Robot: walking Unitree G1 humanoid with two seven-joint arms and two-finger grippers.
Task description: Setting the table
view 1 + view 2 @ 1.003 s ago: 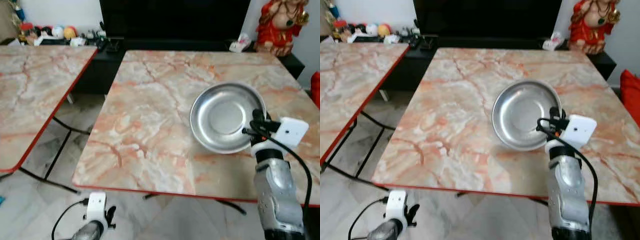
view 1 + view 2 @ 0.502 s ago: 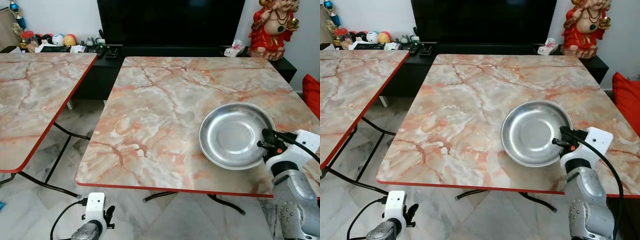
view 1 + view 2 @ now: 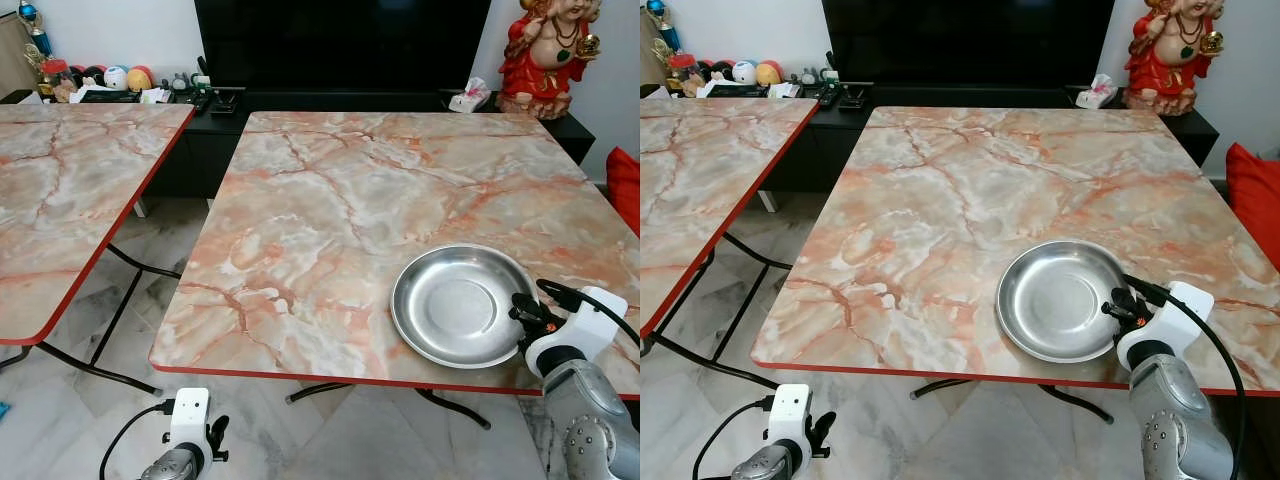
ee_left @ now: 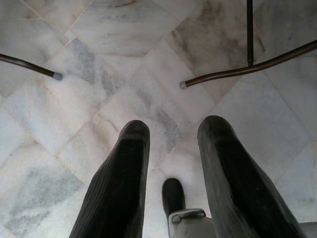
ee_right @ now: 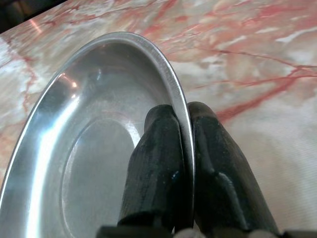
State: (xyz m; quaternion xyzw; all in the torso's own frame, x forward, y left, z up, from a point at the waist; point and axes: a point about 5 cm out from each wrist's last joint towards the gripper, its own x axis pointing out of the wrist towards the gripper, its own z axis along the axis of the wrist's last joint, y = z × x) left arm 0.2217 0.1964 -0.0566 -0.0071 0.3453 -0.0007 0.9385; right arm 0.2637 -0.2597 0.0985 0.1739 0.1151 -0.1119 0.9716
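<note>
A round steel plate [image 3: 455,305] is near the front right edge of the marble table [image 3: 330,200]. My right gripper [image 3: 522,311] is shut on the plate's right rim; in the right wrist view the rim [image 5: 174,94] runs between the two black fingers [image 5: 153,158], one inside the plate and one outside. My left gripper [image 4: 173,144] hangs low at the left, below table height, open over the tiled floor with nothing between its fingers [image 4: 121,183].
A second marble table [image 3: 70,190] stands to the left, with a floor gap between the two. Behind are a dark TV cabinet [image 3: 340,50], a red figurine [image 3: 545,50] and small items on a shelf [image 3: 100,80]. Table legs [image 4: 237,72] cross the floor.
The plate has come down and toward the table's front edge with my right gripper still on its rim. The camera view has shifted slightly. The left arm has moved a little.
</note>
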